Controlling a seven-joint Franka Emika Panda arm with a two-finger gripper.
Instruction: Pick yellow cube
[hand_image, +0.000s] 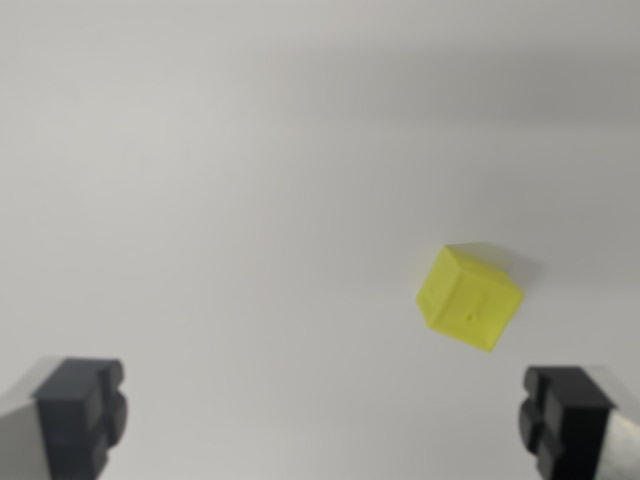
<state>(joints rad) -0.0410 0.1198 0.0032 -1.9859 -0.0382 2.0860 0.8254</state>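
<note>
The yellow cube (470, 298) looks like smooth, faintly translucent plastic on a matt white surface (220, 180).

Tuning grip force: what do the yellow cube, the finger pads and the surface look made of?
Yellow cube: probably plastic, slightly translucent, smooth faces with a soft sheen. Fingertips of the open pincer: dark, matte, blocky pads, likely rubber or plastic; too blurred to say. Surface: plain white, matte, no texture; material unclear.
</note>
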